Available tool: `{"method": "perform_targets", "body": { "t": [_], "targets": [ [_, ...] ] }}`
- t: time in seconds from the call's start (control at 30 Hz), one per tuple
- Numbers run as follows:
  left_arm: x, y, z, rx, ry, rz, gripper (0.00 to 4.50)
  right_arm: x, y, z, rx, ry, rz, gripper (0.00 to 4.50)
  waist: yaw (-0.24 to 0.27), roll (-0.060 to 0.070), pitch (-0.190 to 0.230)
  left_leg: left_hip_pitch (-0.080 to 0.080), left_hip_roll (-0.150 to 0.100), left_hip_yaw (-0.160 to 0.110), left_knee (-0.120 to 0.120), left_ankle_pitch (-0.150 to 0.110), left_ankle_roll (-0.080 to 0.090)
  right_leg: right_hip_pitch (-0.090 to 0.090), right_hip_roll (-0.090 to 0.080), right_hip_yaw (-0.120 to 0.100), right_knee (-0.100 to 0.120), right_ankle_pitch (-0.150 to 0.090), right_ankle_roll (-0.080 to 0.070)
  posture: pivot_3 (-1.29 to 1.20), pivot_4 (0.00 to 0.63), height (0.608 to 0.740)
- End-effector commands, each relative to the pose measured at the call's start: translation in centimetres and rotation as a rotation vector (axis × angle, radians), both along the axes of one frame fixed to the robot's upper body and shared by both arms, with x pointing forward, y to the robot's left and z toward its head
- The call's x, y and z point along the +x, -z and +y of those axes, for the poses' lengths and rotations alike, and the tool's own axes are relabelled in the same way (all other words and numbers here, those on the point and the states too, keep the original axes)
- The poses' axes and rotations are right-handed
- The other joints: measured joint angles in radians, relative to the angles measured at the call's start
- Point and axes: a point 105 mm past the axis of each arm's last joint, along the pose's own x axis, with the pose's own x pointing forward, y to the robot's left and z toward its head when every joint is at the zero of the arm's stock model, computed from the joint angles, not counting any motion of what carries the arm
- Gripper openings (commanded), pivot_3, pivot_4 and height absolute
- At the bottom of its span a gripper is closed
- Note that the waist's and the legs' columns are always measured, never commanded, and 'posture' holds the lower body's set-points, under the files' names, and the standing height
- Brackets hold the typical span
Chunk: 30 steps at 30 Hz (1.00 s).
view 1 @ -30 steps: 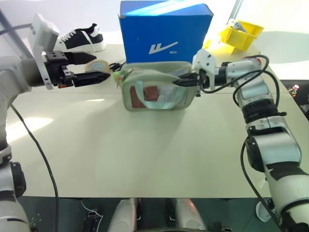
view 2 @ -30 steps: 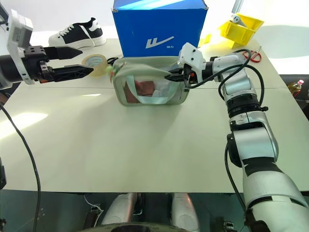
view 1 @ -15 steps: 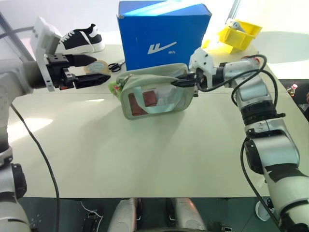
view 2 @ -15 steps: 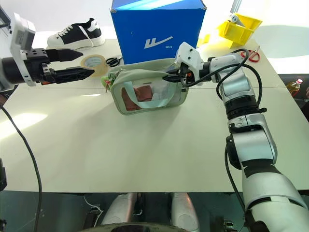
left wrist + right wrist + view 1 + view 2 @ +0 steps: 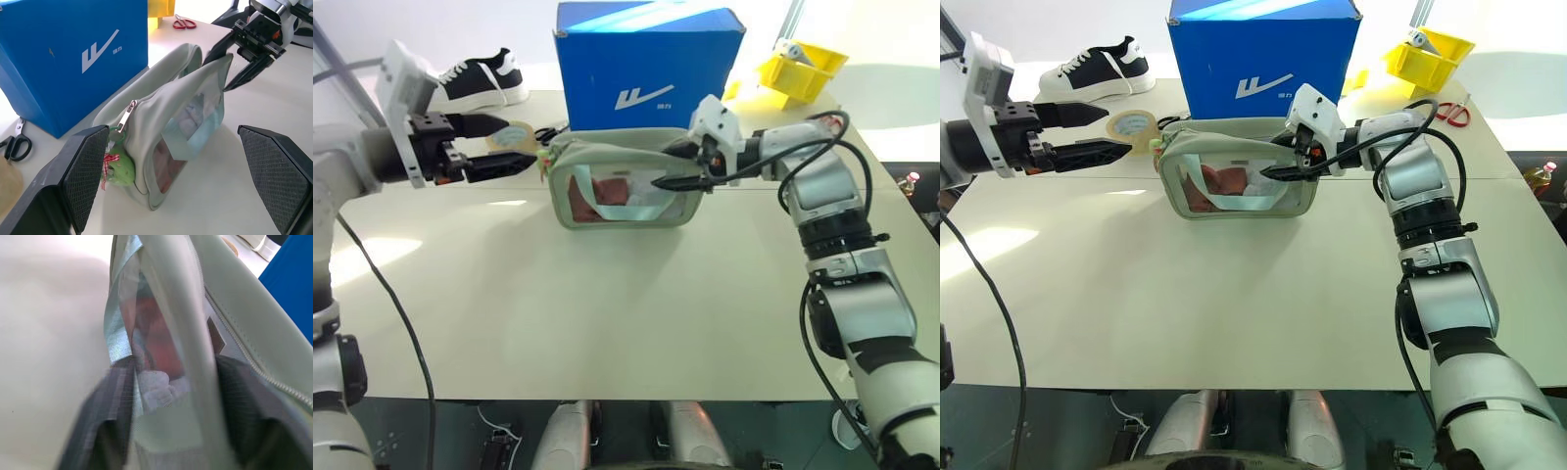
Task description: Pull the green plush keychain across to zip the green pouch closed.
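Note:
The green pouch [image 5: 625, 192] lies on the table in front of the blue box, its clear window showing red and whitish contents. The green plush keychain [image 5: 119, 169] hangs from the zipper pull at the pouch's left end. My left gripper [image 5: 521, 141] hovers open just left of the keychain, touching nothing. At the pouch's right end, my right gripper [image 5: 672, 164] is open. One finger is above the top edge and the other in front of the window. In the right wrist view the pouch's rim [image 5: 171, 357] runs between its fingers.
A big blue box [image 5: 646, 64] stands right behind the pouch. A black-and-white shoe [image 5: 475, 78], a tape roll [image 5: 1132, 124] and black scissors [image 5: 12, 144] sit at the back left. A yellow bin [image 5: 801, 67] and red scissors [image 5: 1449, 110] are at the back right.
My right gripper has opened and let go of the pouch's right end. The pouch, tilted up half a second ago, lies flat again. The left gripper has stayed put.

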Motion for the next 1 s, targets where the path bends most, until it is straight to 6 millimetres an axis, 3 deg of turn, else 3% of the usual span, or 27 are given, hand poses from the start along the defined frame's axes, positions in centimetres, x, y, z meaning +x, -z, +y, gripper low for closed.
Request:
{"method": "perform_targets", "body": {
  "t": [0.03, 0.4, 0.5, 0.63, 0.87, 1.0],
  "targets": [
    [-0.4, -1.0, 0.5, 0.015, -0.017, -0.054, 4.50, -0.2, -2.7, -1.8, 0.002, 0.010, -0.093, 3.07, 0.000, 0.000, 0.000, 0.000, 0.000, 0.000, 0.000, 0.000, 0.000, 0.000, 0.000, 0.000, 0.000, 0.000, 0.000, 0.00, 0.150, 0.740],
    [0.5, -0.4, 1.7, 0.028, -0.060, -0.052, 4.50, 0.0, -2.2, -4.7, -0.002, 0.079, -0.074, 3.07, -0.003, 0.000, 0.000, 0.000, 0.000, 0.000, 0.000, 0.000, 0.000, 0.000, 0.000, 0.000, 0.000, 0.000, 0.000, 0.00, 0.150, 0.740],
    [1.4, 0.6, 1.9, 0.029, -0.072, -0.038, 4.50, 0.1, -1.8, -4.6, 0.013, 0.080, -0.060, 2.28, -0.001, 0.000, 0.000, 0.000, 0.000, 0.000, 0.000, 0.000, 0.000, 0.000, 0.000, 0.000, 0.000, 0.000, 0.000, 0.00, 0.150, 0.740],
    [2.8, 2.3, 2.1, -0.005, -0.084, 0.002, 4.50, 0.2, -1.2, -4.2, 0.017, 0.074, -0.047, 0.23, 0.002, 0.000, 0.000, 0.000, 0.000, 0.000, 0.001, 0.000, 0.000, 0.000, 0.000, 0.000, 0.000, 0.000, 0.000, 0.00, 0.150, 0.740],
    [6.1, 5.3, 1.9, -0.089, -0.157, 0.049, 4.50, -0.7, -1.0, -3.5, 0.018, 0.033, -0.021, 0.11, 0.001, 0.000, 0.000, 0.000, 0.000, 0.000, 0.002, 0.000, 0.001, 0.000, 0.001, 0.000, 0.002, 0.000, 0.000, 0.00, 0.150, 0.740],
    [8.5, 5.8, 2.3, -0.216, -0.258, 0.065, 4.50, -0.8, -0.7, -3.5, 0.019, 0.039, -0.014, 0.11, 0.003, 0.000, 0.000, 0.000, 0.000, 0.000, 0.003, 0.000, 0.001, 0.000, 0.001, 0.000, 0.004, 0.000, 0.000, 0.00, 0.150, 0.740]
  ]
}}
